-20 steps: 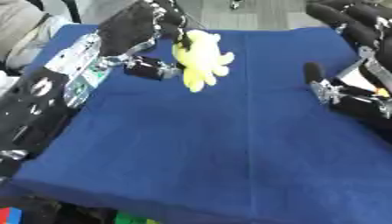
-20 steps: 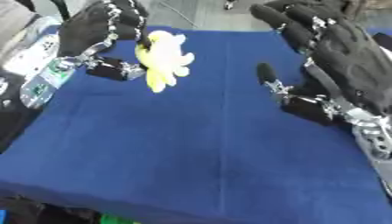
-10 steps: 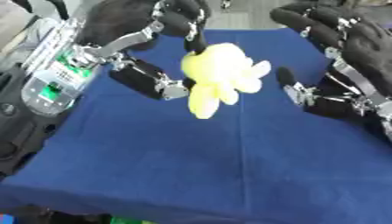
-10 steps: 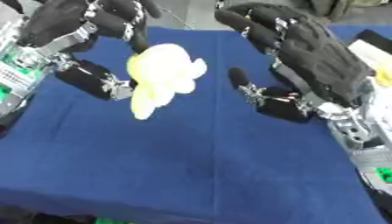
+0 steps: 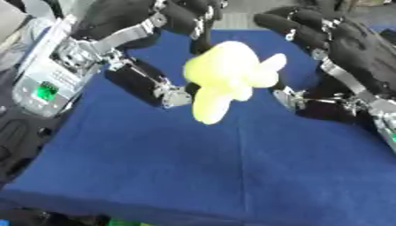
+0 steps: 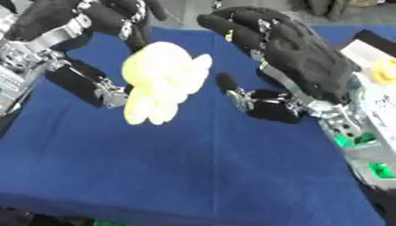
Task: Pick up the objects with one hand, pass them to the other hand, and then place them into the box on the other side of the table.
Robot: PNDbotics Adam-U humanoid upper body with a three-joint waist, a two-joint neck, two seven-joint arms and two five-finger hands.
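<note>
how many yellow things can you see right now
2. A yellow soft toy hangs from the left hand over the blue table; another yellow thing lies at the right edge. More may be hidden.

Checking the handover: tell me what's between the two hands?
The yellow toy, held by the left hand; the right hand waits open beside it, both views.

Both hands are black, with silver metal links and small screws at the finger joints. The left hand [image 5: 131, 26] joins a pale grey forearm casing (a green patch shows on it); the right hand [image 6: 302, 62] has green marks near its wrist.
</note>
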